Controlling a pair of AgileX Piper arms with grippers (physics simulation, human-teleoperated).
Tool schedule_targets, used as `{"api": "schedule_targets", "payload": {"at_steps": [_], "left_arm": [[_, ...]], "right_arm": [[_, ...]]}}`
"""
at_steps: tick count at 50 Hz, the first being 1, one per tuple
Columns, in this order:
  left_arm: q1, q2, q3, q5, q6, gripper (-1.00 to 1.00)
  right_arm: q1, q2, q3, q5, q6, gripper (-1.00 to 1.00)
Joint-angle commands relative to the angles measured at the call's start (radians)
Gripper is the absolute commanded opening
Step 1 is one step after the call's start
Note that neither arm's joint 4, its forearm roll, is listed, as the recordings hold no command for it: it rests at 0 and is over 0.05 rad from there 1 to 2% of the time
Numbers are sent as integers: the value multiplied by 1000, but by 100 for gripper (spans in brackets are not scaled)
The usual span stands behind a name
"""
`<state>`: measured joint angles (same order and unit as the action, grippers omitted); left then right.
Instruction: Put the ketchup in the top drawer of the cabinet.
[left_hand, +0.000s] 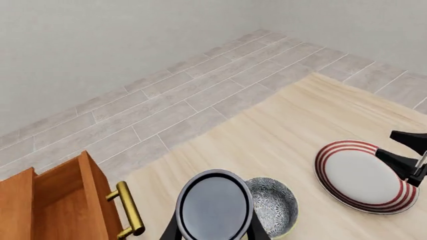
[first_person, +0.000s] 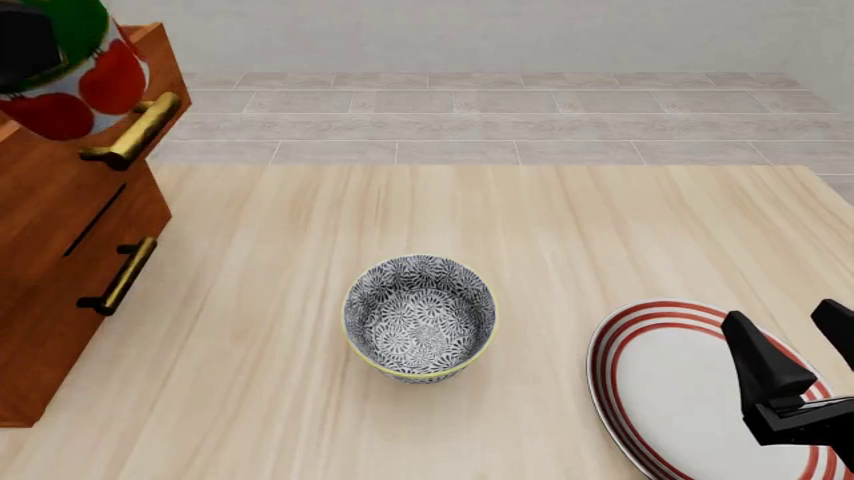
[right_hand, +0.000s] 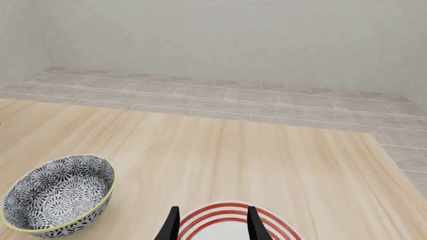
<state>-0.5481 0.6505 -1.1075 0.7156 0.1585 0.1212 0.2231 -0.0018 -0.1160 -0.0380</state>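
Above the far-left corner of the worktop (first_person: 561, 230), the ketchup (first_person: 60, 65) is held up in the air, close to the front camera, so only its lower part with red tomatoes and a green band shows there. It hangs to the right of the cabinet (first_person: 47, 290), which stands at the left edge of the worktop. In the left wrist view the can's dark grey round top (left_hand: 215, 206) fills the space between the two black fingers (left_hand: 257, 230) of the left hand (left_hand: 215, 231), which are pinched against its sides.

The top drawer (left_hand: 57, 200) is pulled out; its open wooden interior is visible in the left wrist view, with the brass bar handle (left_hand: 129, 210) on its front. The lower drawer front (first_person: 80, 290) sits flush with the cabinet, and its own handle (first_person: 118, 277) is darker in the shade.

A grey floral-patterned bowl (first_person: 420, 318) with a yellow-green rim stands upright near the middle of the worktop, well apart from the cabinet. A white plate (first_person: 667, 390) with red rings lies at the near right.

The right hand (first_person: 801, 355) hovers just over the plate's right part. Its two black fingers (first_person: 763, 362) are spread apart with nothing between them. Grey tiled floor (first_person: 507, 110) lies beyond the worktop's far edge.
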Motion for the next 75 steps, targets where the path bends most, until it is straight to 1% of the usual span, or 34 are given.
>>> {"api": "schedule_targets", "payload": {"at_steps": [1, 2, 3, 4, 5, 6, 8, 9, 11, 12, 13, 14, 15, 16, 17, 19, 20, 21, 22, 25, 26, 30, 35, 37, 39, 46, 52, 57, 59, 60, 66, 75], "left_arm": [[147, 57, -158, 112, 36, -100], [158, 47, -145, 92, 80, -100], [186, 47, -123, 76, 107, -100], [207, 67, -122, 82, 82, -100], [207, 68, -122, 82, 82, -100], [251, 92, -120, 65, 86, -100], [278, 116, -128, 65, 82, -100], [278, 116, -128, 65, 82, -100], [315, 147, -149, 71, 60, -100], [323, 167, -161, 84, 38, -100], [343, 180, -171, 86, 35, -100], [378, 188, -179, 80, 48, -100], [378, 189, -179, 80, 48, -100], [387, 187, -179, 72, 68, -100], [427, 199, -170, 55, 106, -100], [436, 210, -159, 53, 100, -100], [483, 223, -144, 32, 116, -100], [483, 223, -144, 32, 116, -100], [507, 229, -118, 11, 125, -100], [536, 239, -98, -1, 139, -100], [560, 247, -113, 2, 146, -100], [595, 275, -159, 16, 134, -100], [610, 293, -166, 18, 130, -100], [613, 296, -165, 12, 139, -100], [631, 317, -185, 16, 126, -100], [672, 353, -192, -8, 139, -100], [697, 378, -158, -42, 146, -100], [717, 408, -104, -94, 162, -100], [718, 412, -98, -99, 162, -100], [723, 421, -78, -119, 166, -100], [717, 434, -61, -126, 151, -100], [712, 438, -44, -140, 149, -100]], "right_arm": [[1, 10, 0, -6, 0, 100], [1, 11, 0, -6, 0, 100], [2, 13, 0, -7, -1, 100], [2, 14, 0, -7, -1, 100], [2, 14, 0, -8, -1, 100], [1, 15, 0, -8, 0, 100], [1, 16, 0, -9, 0, 100], [1, 16, 0, -9, 0, 100], [0, 19, 0, -10, 1, 100], [0, 20, 0, -11, 1, 100], [0, 21, 0, -12, 1, 100], [0, 23, 0, -12, 1, 100], [0, 23, 0, -12, 1, 100], [0, 24, 0, -13, 0, 100], [0, 25, 0, -14, 0, 100], [0, 25, 0, -14, 0, 100], [-1, 25, 0, -14, 0, 100], [-1, 25, 0, -14, 0, 100], [-1, 27, 0, -15, -1, 100], [-2, 33, 0, -17, 0, 100], [0, 40, 0, -21, -5, 100], [1, 39, 0, -21, -4, 100], [1, 40, 0, -22, -5, 100], [1, 42, 0, -23, -4, 100], [1, 45, 0, -24, -4, 100], [2, 50, 0, -27, -6, 100], [3, 53, 0, -29, -5, 100], [3, 55, 0, -30, -6, 100], [3, 55, 0, -30, -6, 100], [2, 57, 0, -31, -6, 100], [3, 59, 0, -32, -6, 100], [3, 60, 0, -33, -7, 100]]}}
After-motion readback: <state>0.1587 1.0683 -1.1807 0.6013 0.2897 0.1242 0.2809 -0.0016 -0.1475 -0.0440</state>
